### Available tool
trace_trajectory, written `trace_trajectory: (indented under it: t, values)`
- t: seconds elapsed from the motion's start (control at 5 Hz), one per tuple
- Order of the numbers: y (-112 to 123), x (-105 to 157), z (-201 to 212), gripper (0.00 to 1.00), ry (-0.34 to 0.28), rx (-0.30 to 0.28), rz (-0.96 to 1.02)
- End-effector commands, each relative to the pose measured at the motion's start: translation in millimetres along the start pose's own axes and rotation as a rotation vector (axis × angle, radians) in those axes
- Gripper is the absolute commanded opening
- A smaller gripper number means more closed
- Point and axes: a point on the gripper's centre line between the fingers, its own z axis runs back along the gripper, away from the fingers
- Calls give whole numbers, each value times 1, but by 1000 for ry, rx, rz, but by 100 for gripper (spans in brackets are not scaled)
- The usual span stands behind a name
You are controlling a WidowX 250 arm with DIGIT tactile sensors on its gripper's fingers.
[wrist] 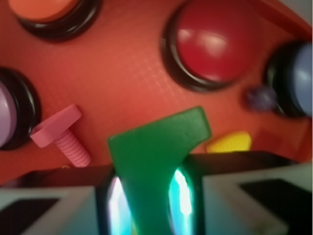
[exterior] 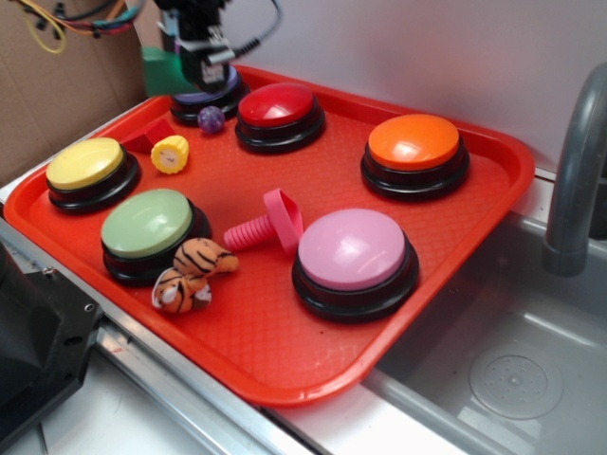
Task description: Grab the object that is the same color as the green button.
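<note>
Green block [wrist: 156, 161] clamped within pincer [wrist: 146, 205]

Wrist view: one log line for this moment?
gripper: shut on dark green notched block | block: lifted above red plastic tray | pale green dome button: untouched

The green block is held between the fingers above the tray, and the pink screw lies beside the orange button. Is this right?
Not quite. The green block is indeed held between the fingers above the tray, but the pink screw lies beside the pink button, not the orange button, which sits farther back. The exterior view shows this.
</note>
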Motion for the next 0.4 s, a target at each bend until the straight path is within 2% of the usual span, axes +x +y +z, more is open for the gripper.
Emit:
trace_trajectory:
  t: [0.0,0.2]
  values:
    - [4,-21,26,0,-70,24,267]
    - [7,-29,26,0,-91,0,348]
